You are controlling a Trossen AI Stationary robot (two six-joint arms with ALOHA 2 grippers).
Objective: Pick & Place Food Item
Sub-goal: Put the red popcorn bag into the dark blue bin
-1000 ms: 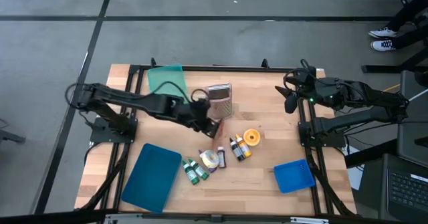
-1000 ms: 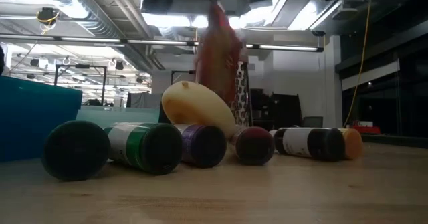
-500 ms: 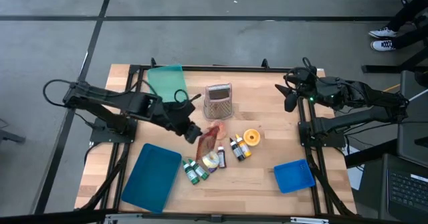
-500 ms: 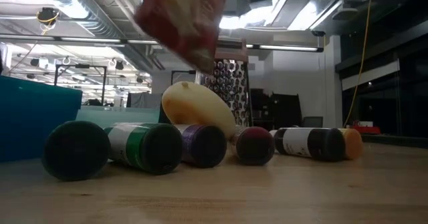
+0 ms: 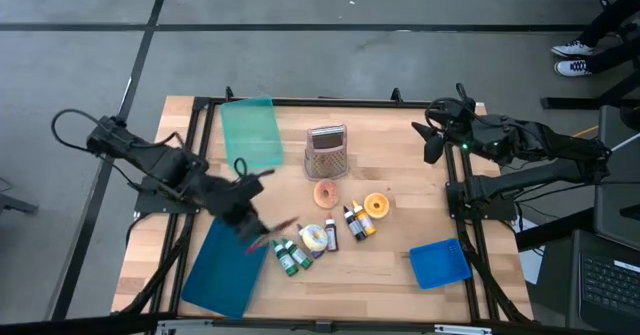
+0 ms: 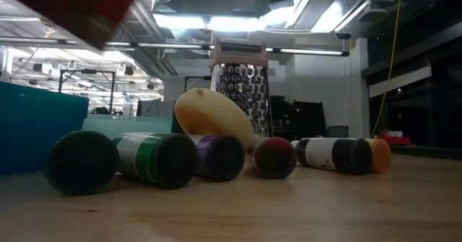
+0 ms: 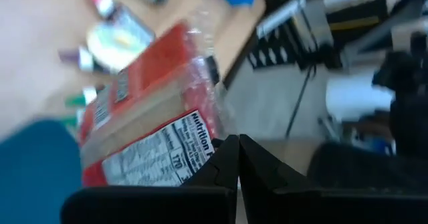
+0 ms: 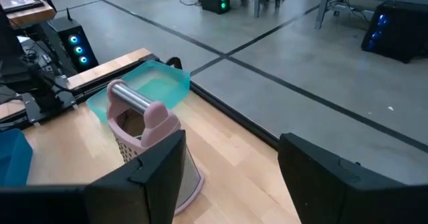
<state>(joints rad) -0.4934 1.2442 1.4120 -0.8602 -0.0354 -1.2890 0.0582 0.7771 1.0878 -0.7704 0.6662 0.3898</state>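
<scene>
My left gripper (image 5: 258, 225) is shut on a red food packet (image 7: 144, 117) with a clear wrapper and a nutrition label. It hangs in the air over the right edge of the dark blue tray (image 5: 225, 265) near the table's front left. In the low view the packet (image 6: 94, 3) shows blurred at the top left. My right gripper (image 5: 435, 140) waits open, raised at the table's far right, with nothing between its fingers (image 8: 160, 170). My left gripper pinches the packet's clear wrapper end (image 7: 212, 134), beside the nutrition label, between its two shut fingers. The fingers slant downward from the table's left side. The packet sticks out beyond the fingertips, tilted and lifted clear of the table.
A metal grater with a pink handle (image 5: 327, 150) stands at the table's far middle, a green tray (image 5: 250, 130) to its left. A ring-shaped item (image 5: 325, 193), an orange piece (image 5: 376, 205) and several small bottles (image 5: 300, 250) lie mid-table. A small blue tray (image 5: 440, 263) sits front right.
My left gripper has swung from beside the grater toward the table's near left, rising somewhat, and has kept shut on the red packet. The packet has gone with it, clear of the table, and now hangs over the dark blue tray's edge. The ring-shaped item is uncovered.
</scene>
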